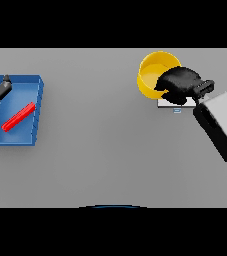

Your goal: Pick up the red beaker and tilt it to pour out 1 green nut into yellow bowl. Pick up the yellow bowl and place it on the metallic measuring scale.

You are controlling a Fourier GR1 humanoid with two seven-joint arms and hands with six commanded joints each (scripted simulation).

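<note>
Matt grey table [110, 150], smooth glossy yellow bowl [150, 75] like plastic, pale metallic scale [177, 104], smooth blue tray [37, 95], matt dark right hand [182, 84]

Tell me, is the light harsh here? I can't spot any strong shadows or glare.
In the head view the light is flat and even: the grey table shows no glare. The yellow bowl is shaded darker inside, partly hidden by the right hand. The blue tray casts hardly any shadow. The left hand is cut off at the edge.
</note>
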